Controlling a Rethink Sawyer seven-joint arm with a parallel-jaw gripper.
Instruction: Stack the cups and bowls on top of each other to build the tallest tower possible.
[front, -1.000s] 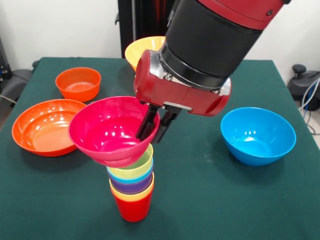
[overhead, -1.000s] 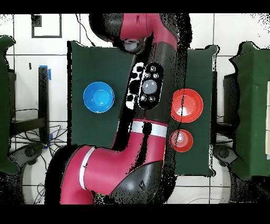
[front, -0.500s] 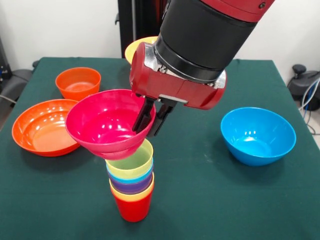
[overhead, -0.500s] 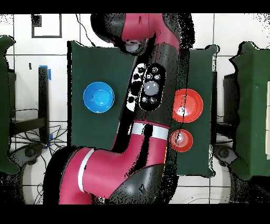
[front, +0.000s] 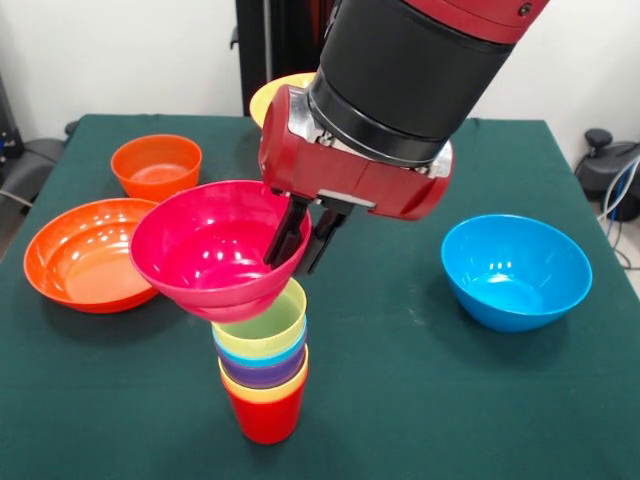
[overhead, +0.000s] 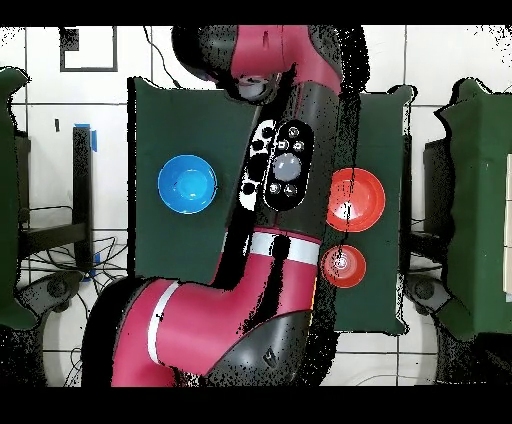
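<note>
Where the front view looks across the green tabletop (front: 420, 400), the jaws (front: 302, 236) are clenched on the right-hand rim of the magenta-pink bowl (front: 205, 250), one finger inside the wall and the other outside it. That bowl hangs tilted, its mouth turned up and toward the left, its underside just above the rim of the pale yellow cup (front: 265, 322); whether the two touch cannot be told. The yellow cup tops the tower (front: 264, 370) of nested cups, which stands upright near the front edge on a red cup (front: 265, 415). A wide shallow orange bowl (front: 85, 255) lies to the left, a small orange bowl (front: 156, 166) behind it, a large blue bowl (front: 516, 270) well apart on the right, and a yellow-orange bowl (front: 275, 95) shows partly behind the arm (front: 410, 70).

Seen from overhead, the arm covers the middle of the tabletop, hiding the jaws, the pink bowl and the tower. The blue bowl (overhead: 187, 184) sits to its left; the shallow orange bowl (overhead: 357, 198) and small orange bowl (overhead: 344, 265) show on its right.
</note>
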